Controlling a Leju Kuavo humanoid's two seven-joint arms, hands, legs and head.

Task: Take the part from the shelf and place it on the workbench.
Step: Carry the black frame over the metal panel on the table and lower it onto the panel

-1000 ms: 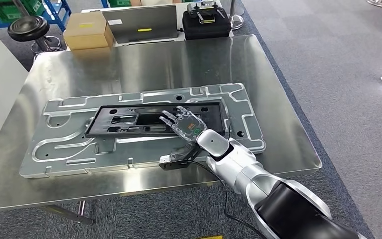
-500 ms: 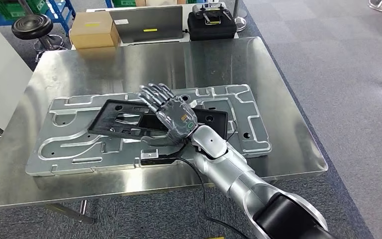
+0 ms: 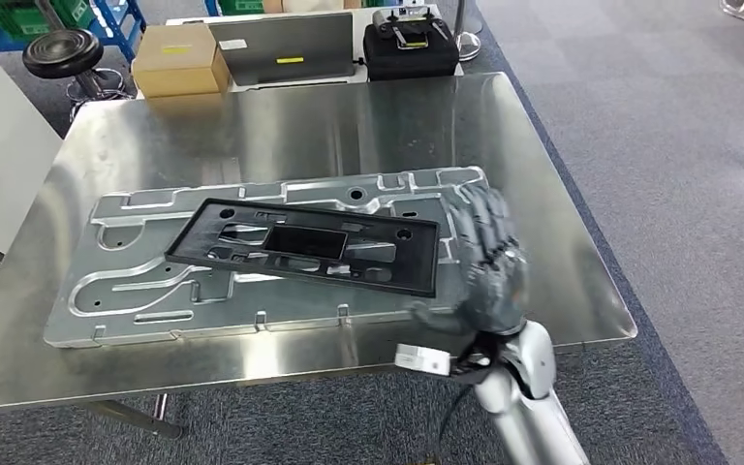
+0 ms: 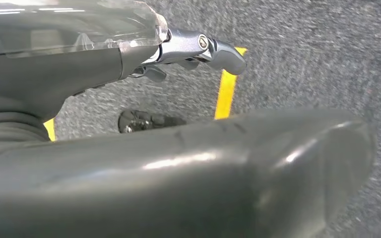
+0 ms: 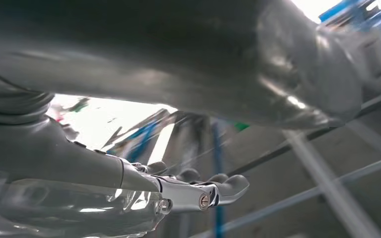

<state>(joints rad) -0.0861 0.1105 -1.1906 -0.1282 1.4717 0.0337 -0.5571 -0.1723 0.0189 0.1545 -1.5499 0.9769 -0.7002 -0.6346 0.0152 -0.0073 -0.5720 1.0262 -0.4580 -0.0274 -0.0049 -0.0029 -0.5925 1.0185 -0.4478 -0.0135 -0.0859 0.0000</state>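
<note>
The part, a long black plastic frame (image 3: pixel 305 244) with cut-outs, lies flat and slightly askew on a large silver machined plate (image 3: pixel 136 281) on the steel workbench (image 3: pixel 281 126). My right hand (image 3: pixel 487 262) is blurred and hovers at the frame's right end, over the plate's right edge, fingers spread and holding nothing. The right wrist view shows that hand (image 5: pixel 178 79) with straight fingers (image 5: pixel 213 191) and nothing in them. My left hand (image 4: pixel 129 148) hangs above grey carpet, its fingers (image 4: pixel 198 47) extended and empty.
Behind the workbench stand a cardboard box (image 3: pixel 176 58), a grey laptop (image 3: pixel 284 46) and a black case (image 3: pixel 412 44). A black stool (image 3: pixel 61 50) and a white panel (image 3: pixel 0 136) are at the left. Yellow tape (image 4: pixel 226 89) marks the floor.
My right hand left the middle of the black frame, rose, then swung right to the frame's right end. The frame now lies slightly turned on the plate.
</note>
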